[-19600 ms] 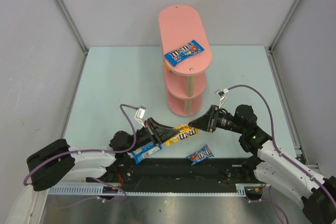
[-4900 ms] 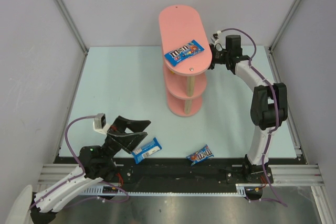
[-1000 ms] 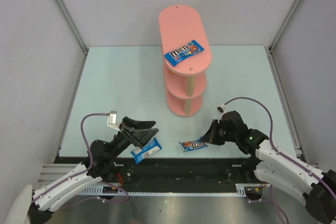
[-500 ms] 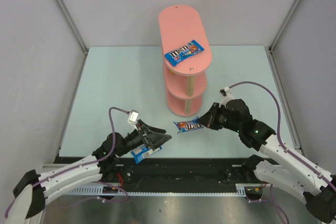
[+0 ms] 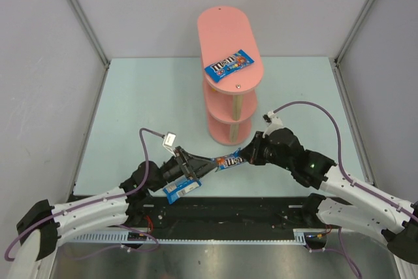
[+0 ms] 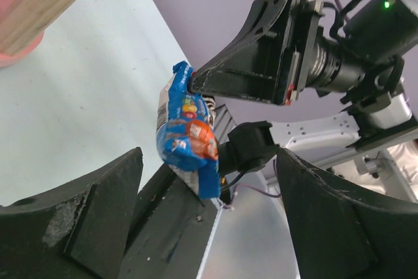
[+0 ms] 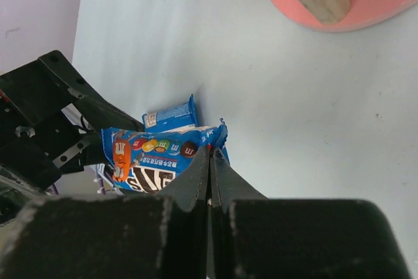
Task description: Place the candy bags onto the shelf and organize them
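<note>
The pink shelf (image 5: pixel 225 31) stands toward the far middle of the pale blue worktop (image 5: pixel 144 96). On its top board, at the near end, a blue candy bag (image 5: pixel 228 65) lies angled across the board. Just in front of the shelf's foot, the right claw (image 5: pixel 248 155) is pinched on one end of a second blue bag (image 5: pixel 228 160). The left claw (image 5: pixel 208 165) reaches from the shelf's near left to that bag's other end; whether it touches cannot be told from above. A third blue bag (image 5: pixel 180 190) lies flat on the worktop under the left arm, farther from the shelf, near the front edge.
</note>
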Controlling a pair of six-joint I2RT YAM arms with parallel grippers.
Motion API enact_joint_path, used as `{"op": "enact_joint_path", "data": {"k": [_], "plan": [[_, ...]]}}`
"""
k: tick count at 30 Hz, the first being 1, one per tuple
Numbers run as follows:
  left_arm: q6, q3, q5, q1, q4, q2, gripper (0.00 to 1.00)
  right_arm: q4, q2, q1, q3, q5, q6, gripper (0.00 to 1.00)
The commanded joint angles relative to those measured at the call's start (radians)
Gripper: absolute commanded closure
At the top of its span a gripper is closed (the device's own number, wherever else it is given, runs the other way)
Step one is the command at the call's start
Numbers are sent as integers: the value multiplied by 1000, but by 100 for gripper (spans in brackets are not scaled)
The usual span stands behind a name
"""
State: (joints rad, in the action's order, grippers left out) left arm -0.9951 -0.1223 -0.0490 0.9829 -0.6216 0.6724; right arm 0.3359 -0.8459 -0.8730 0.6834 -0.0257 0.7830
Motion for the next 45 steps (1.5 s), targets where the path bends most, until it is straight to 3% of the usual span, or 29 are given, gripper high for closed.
{"op": "enact_joint_path", "data": {"k": [1,17,23,32,45], "plan": [[-71,-60,47,23,-62,61,14,-58,10,-30,51,-105,-22,100],[-99,-96,126,62,-136,156,31,-124,19,-63,51,-115,-34,100],[-105,-114,109,62,-181,210,34,-133,13,-64,51,-105,-33,100],[-111,-128,70,62,-256,289,45,-147,5,-67,51,-94,-30,100],[-117,-128,66,60,-288,319,45,-152,2,-70,51,-85,-19,100]]}}
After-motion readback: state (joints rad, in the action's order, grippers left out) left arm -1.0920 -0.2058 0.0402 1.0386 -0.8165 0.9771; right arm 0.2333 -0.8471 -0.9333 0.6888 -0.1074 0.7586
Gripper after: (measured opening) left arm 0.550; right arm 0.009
